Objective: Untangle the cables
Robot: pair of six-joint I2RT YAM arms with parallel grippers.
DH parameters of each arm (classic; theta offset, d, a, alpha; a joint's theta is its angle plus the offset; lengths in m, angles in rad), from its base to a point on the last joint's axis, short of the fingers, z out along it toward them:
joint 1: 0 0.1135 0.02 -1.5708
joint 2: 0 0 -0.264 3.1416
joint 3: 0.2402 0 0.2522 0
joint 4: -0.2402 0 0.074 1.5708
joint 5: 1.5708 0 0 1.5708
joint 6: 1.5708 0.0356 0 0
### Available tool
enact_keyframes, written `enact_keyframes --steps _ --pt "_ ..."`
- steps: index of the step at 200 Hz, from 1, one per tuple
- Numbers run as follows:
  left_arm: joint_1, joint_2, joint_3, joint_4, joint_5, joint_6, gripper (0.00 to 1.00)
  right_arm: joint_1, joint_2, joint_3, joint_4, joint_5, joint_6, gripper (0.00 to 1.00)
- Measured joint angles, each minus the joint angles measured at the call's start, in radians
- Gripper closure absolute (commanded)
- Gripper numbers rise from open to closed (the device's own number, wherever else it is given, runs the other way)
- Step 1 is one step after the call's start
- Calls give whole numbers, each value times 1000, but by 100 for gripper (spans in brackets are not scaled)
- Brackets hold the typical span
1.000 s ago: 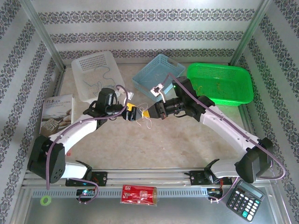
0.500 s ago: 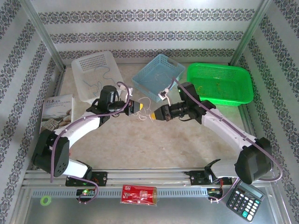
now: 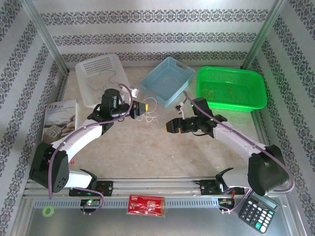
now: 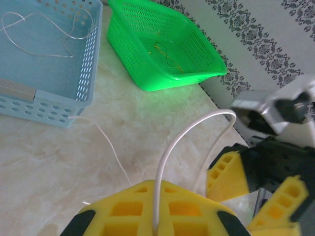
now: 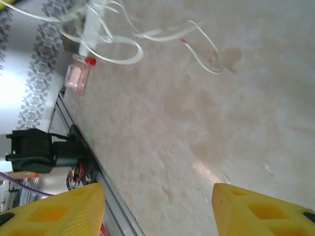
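Book (image 3: 60, 120) lettering too small to read; left pincer (image 4: 155, 221) clamps white cable (image 4: 170, 147); right pincer (image 5: 157, 206) gapes wide, empty, over table (image 5: 221, 123).

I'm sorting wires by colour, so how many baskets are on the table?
3: a white basket at the back left, a blue basket in the middle, and a green basket at the back right. None seems hidden.

Worktop (image 3: 147, 152): white basket (image 3: 98, 66), blue basket (image 3: 153, 92), green basket (image 3: 246, 74) along far edge; booklet (image 3: 60, 120) at left; calculator (image 3: 258, 210) off near-right corner. Left tool (image 3: 142, 107) closed on pale cables (image 3: 149, 116); right tool (image 3: 169, 127) nearby, clear of them.
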Motion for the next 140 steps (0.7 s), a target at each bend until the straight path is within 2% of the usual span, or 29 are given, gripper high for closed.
enact_keyframes --steps 39,73,140 --pt "0 -3 0 0 0 -8 100 16 -85 7 76 63 72 34" --pt "0 -4 1 0 0 -11 100 48 -94 10 152 130 116 31" --pt "0 -4 6 5 10 -36 100 95 92 156 289 185 153 31"
